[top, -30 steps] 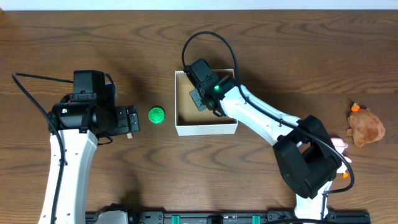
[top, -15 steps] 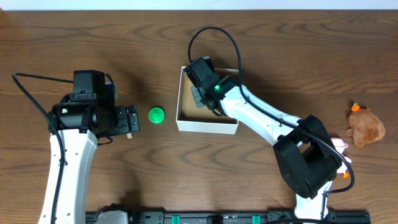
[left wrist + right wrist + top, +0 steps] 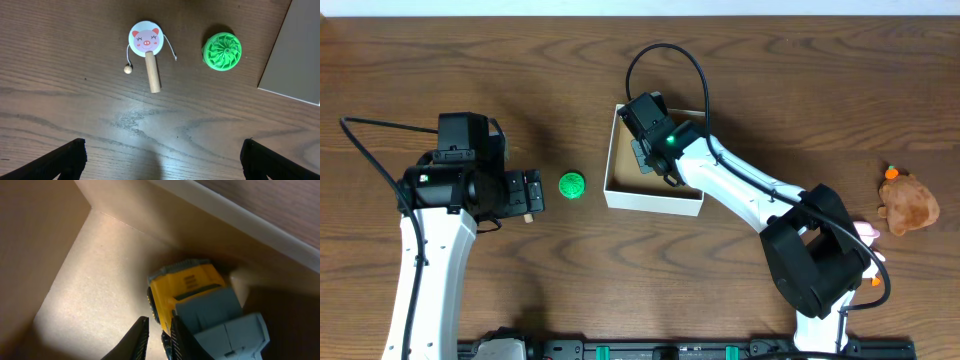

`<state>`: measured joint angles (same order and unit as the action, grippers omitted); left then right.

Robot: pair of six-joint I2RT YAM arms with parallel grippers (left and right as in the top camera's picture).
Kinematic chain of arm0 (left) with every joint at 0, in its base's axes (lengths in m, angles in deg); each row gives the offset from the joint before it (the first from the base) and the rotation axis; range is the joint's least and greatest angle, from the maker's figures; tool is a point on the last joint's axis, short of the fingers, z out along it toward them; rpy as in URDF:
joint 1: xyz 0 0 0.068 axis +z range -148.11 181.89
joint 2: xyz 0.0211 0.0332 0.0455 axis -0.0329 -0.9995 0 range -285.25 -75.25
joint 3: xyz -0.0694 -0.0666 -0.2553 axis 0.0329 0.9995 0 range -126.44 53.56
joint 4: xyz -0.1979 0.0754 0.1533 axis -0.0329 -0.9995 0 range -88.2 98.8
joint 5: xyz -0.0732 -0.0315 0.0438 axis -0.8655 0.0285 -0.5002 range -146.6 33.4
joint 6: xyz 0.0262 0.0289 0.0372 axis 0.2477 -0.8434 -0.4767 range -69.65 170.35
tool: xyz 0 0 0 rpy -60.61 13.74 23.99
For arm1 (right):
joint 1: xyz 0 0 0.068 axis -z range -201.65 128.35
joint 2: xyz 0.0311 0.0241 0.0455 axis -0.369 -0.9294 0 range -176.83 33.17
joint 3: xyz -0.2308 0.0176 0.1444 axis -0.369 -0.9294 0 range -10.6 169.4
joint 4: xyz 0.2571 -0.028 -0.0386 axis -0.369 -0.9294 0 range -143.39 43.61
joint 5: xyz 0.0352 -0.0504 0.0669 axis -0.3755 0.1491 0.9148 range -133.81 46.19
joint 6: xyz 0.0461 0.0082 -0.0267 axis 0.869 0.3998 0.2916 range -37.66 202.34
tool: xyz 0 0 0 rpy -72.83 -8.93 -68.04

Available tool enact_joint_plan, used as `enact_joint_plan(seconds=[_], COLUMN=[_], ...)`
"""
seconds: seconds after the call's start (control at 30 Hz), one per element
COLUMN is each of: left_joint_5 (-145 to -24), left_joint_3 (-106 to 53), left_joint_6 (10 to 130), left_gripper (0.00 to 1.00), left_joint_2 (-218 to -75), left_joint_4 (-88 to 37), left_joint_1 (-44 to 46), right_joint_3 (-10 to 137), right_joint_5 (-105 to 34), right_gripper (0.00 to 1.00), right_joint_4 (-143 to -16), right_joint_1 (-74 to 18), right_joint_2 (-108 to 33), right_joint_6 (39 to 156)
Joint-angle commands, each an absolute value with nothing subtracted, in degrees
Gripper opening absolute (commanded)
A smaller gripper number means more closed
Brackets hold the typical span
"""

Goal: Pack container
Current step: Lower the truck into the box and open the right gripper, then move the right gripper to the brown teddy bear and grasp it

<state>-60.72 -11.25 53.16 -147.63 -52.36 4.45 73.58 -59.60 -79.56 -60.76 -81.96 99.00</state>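
The container (image 3: 653,203), a square white box with a tan inside, sits tilted at mid-table. Its wall also shows in the left wrist view (image 3: 295,60) and its inside in the right wrist view (image 3: 95,275). My right gripper (image 3: 645,155) reaches down inside it. In the right wrist view its fingers (image 3: 159,336) are almost together on the side of a yellow and grey toy truck (image 3: 195,287) that lies in a box corner. My left gripper (image 3: 532,192) is wide open and empty over bare wood (image 3: 160,162), left of the box.
A green ribbed ball (image 3: 571,185) lies between my left gripper and the box, also in the left wrist view (image 3: 222,51). A pig-face rattle drum (image 3: 146,40) lies beside it. A brown plush toy (image 3: 908,203) sits at the far right.
The box has turned and its left side has shifted right and away as my right gripper moved inside it. The left arm has not moved.
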Motion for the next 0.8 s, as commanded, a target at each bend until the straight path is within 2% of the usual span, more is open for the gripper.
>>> enact_joint_plan(seconds=[0.0, 0.23, 0.4, 0.6, 0.77], left_joint_5=[-60.69, -60.69, -60.69, -60.69, -60.69], left_joint_3=[-12.13, -12.13, -12.13, -12.13, -12.13], left_joint_6=[53.27, 53.25, 53.25, 53.25, 53.27], left_gripper=[0.98, 0.98, 0.98, 0.98, 0.98], left_joint_2=[-147.92, -147.92, -147.92, -147.92, -147.92], left_joint_4=[-52.45, -52.47, -52.41, -52.36, -52.36], left_joint_1=[4.67, 4.67, 4.67, 4.65, 4.67], right_joint_3=[73.69, 73.71, 73.71, 73.71, 73.73], right_joint_5=[-52.89, -38.88, -34.11, -34.22, -35.44], right_gripper=[0.18, 0.2, 0.23, 0.25, 0.25], right_joint_4=[-78.58, -85.11, -94.23, -98.31, -95.34], right_joint_1=[-60.59, -62.86, -64.55, -64.68, -63.08], right_joint_2=[-82.01, -81.81, -81.81, -81.81, -81.81], right_joint_6=[89.76, 72.62, 65.56, 64.47, 68.05])
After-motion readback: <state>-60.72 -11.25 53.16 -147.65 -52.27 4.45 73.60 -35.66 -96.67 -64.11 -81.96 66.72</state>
